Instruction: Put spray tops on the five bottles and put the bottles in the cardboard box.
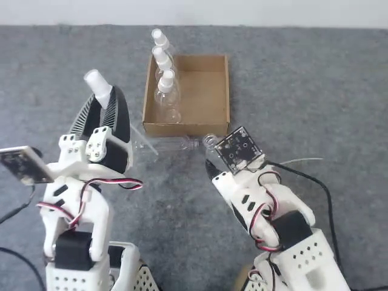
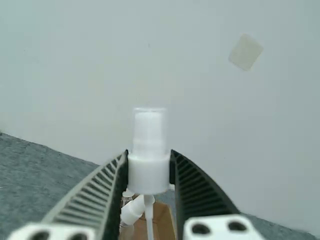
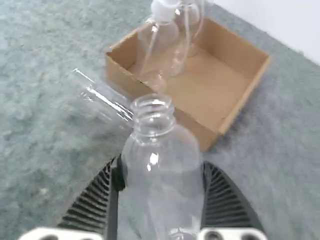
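My left gripper [image 2: 148,172] is shut on a white spray top [image 2: 148,150], held upright in the air with its tube hanging down. In the high view this spray top [image 1: 97,82] sticks up left of the cardboard box [image 1: 203,103]. My right gripper [image 3: 160,172] is shut on a clear uncapped bottle [image 3: 160,160], its open neck toward the box [image 3: 210,85]. Another uncapped bottle [image 1: 173,145] lies on its side on the carpet against the box's near wall, also seen as the lying bottle [image 3: 102,100]. Three capped bottles [image 1: 165,85] stand along the box's left wall.
Grey carpet [image 1: 315,91] covers the table, with open room to the right of the box and between the arms. The box's right half is bare. A white wall [image 2: 75,60] rises behind the table. Cables trail near the right arm's base [image 1: 321,188].
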Available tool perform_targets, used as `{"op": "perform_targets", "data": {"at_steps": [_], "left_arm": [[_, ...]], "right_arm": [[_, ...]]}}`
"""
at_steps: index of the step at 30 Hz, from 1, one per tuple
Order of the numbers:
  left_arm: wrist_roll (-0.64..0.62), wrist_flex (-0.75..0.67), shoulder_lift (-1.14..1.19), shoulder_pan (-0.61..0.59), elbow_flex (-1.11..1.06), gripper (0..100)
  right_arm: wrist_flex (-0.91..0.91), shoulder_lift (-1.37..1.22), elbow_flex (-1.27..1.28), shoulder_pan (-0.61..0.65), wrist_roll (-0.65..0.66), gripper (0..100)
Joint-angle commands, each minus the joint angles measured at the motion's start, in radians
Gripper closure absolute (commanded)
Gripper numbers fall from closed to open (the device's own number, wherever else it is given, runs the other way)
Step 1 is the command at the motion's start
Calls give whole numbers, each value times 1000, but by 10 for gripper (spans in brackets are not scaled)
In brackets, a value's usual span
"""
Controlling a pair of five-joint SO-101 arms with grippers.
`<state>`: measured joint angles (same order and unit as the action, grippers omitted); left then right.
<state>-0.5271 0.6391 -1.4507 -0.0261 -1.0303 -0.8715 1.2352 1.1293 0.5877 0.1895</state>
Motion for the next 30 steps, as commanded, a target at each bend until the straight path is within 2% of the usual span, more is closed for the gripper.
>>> {"op": "perform_targets", "data": {"at_steps": [1,5,14,21,30], "left_arm": [[-38,-32,-12,14,21,987],[-40,-28,-66,29,12,987],[-29,9,-379,77,-101,987],[-9,11,-358,80,-113,987],[-6,9,-359,80,-171,987]], "right_arm": [[64,27,14,58,17,929],[79,27,31,114,17,929],[77,27,37,209,17,929],[77,27,37,259,12,929],[77,28,31,260,11,929]]}}
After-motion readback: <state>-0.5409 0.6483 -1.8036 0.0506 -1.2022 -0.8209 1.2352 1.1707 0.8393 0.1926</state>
